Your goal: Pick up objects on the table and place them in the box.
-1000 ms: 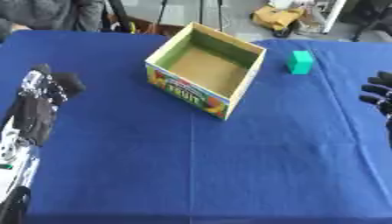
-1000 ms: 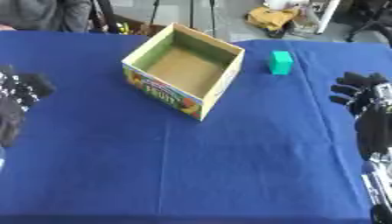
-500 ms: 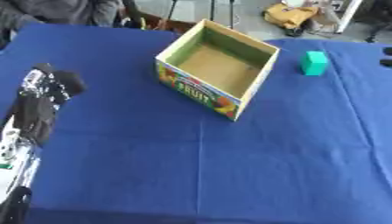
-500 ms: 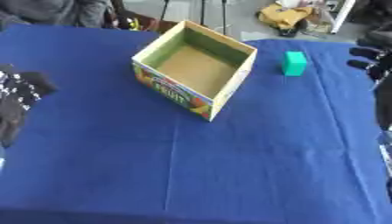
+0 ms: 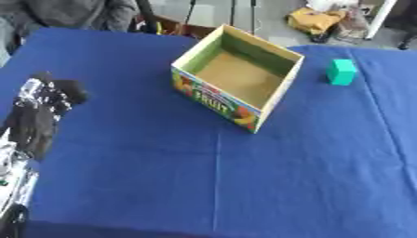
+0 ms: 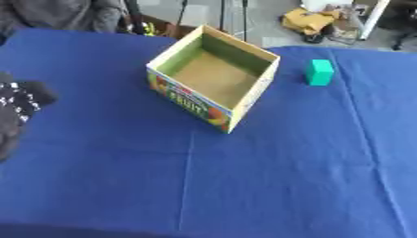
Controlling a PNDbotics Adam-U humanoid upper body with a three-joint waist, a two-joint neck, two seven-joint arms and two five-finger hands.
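Green block (image 5: pixel 341 71) sits alone on the blue-covered bench (image 5: pixel 244 186) in the upper right of the frame, just beside the right wall of the open cardboard box (image 5: pixel 238 76) but apart from it. The box stands in the upper middle, turned at an angle, its printed fruit side facing down-left, and nothing shows inside it.

Judging from this layout, the task is at its very start: the block is not yet touched, and the right hand has risen out of view. The block lies on the right side of the box, so the right arm would seem the natural one for it, yet the right hand appears in neither view. The next move calls for a hand to travel to the upper right, come down over the block with fingers spread to either side of it, close, lift it clear of the box rim, and carry it a short way left over the opening.

The left hand (image 5: pixel 45 107) is at the left edge, mid-height, at the end of a silver forearm that rises from the lower left corner. Its fingers are mostly open and point right, holding nothing, well apart from both box and block.
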